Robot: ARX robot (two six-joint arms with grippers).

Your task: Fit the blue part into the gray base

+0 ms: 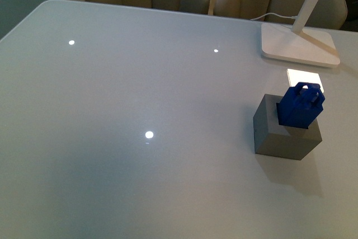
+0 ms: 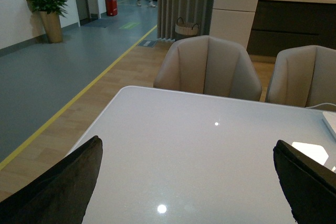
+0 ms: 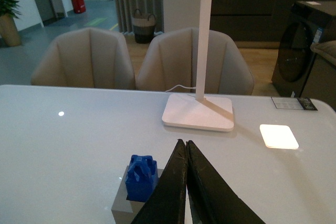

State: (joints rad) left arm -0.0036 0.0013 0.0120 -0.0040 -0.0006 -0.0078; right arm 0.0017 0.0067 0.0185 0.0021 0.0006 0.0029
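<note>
The blue part (image 1: pixel 301 106) stands in the square recess on top of the gray base (image 1: pixel 285 132) at the right of the white table, its looped knob up, most of it still above the base and leaning slightly. Both show in the right wrist view, blue part (image 3: pixel 141 177) on gray base (image 3: pixel 124 209). My right gripper (image 3: pixel 185 145) is shut and empty, held high above the table, not touching the blue part. My left gripper (image 2: pixel 189 182) is open and empty over bare table, far from both objects. Neither arm shows in the front view.
A white lamp base (image 1: pixel 299 44) with its slanted arm stands behind the gray base, cable running back. A bright light patch (image 1: pixel 305 78) lies on the table between them. Beige chairs (image 2: pixel 207 69) line the table's far edge.
</note>
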